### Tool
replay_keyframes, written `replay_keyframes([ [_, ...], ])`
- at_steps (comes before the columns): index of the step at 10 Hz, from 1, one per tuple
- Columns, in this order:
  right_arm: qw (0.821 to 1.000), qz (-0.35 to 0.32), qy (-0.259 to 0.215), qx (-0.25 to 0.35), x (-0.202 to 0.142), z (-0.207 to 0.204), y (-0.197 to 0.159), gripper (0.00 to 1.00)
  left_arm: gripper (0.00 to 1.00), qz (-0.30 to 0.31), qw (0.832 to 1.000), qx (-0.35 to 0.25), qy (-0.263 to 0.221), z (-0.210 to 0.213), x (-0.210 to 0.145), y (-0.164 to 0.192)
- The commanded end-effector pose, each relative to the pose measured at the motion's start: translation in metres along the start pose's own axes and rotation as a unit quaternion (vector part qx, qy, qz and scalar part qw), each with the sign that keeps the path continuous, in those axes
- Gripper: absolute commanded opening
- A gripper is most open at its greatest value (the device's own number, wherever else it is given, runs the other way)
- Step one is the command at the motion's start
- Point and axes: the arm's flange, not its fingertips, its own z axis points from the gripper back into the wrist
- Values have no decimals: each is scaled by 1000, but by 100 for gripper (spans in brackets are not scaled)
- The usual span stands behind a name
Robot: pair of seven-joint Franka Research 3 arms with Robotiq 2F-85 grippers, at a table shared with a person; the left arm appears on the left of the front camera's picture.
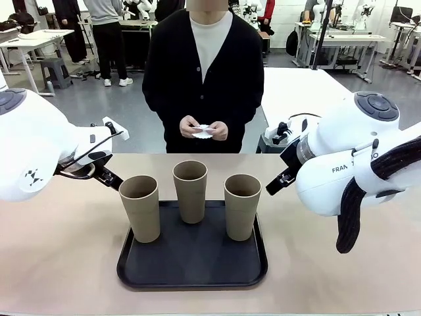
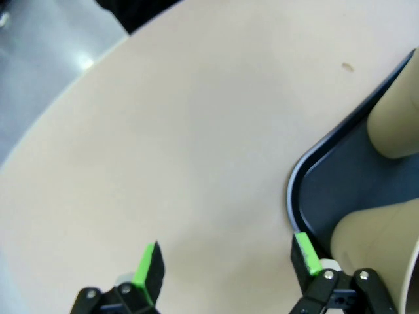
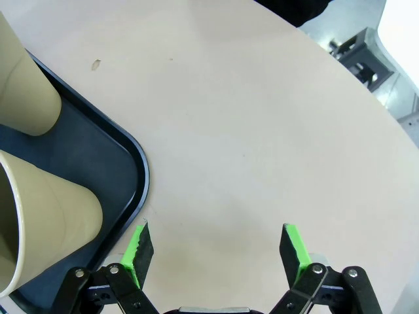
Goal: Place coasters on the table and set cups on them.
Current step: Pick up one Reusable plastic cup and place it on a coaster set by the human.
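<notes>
Left gripper (image 2: 226, 258) and right gripper (image 3: 216, 245) gaped empty, flanking the tray (image 1: 191, 276).
Three cups (image 1: 190, 191) stood upright between them; the coasters (image 1: 204, 130) sat in the person's hands (image 1: 189, 126), across the table (image 1: 66, 250), none laid yet.

cups (image 1: 190, 191) on tray (image 1: 191, 266) | tray on table (image 1: 59, 263) | coasters (image 1: 203, 130) behind, in hands (image 1: 218, 131)

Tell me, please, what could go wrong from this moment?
1. The open left gripper hangs right beside the tray and the nearest cup; a finger could bump this tall cup and tip it.
2. The coasters are in the person's hands, none on the table; a cup lifted now has no place to go.
3. The three cups stand close together, so grasping one may knock another.
</notes>
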Motion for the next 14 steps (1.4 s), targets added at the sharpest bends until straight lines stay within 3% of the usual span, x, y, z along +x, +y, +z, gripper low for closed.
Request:
replay_keyframes([
  [1, 999, -31, 16, 34, 2, 11, -2, 100, 100, -23, 1000, 17, 12, 7, -1, 18],
  [4, 998, -25, 61, 25, -6, 98, 6, 100, 100, -54, 998, 40, 16, 98, 3, 35],
  [7, 988, -15, 149, -24, -52, 177, 44, 100, 100, -48, 991, -100, 81, 186, -28, 16],
  [9, 981, -16, 184, -55, -71, 170, 50, 100, 100, -28, 990, -65, 125, 200, -49, -5],
  [10, 988, -21, 149, -18, -29, 176, 34, 100, 100, -57, 992, -86, 72, 180, -29, 10],
  [12, 988, -21, 149, -18, -29, 176, 34, 100, 100, -57, 992, -86, 72, 180, -29, 10],
  [13, 985, -21, 165, -32, -38, 190, 42, 100, 100, -51, 991, -86, 94, 197, -40, 1],
  [14, 980, -142, 82, 109, -45, 199, 2, 100, 100, 16, 980, -192, 49, 188, -42, 37],
])
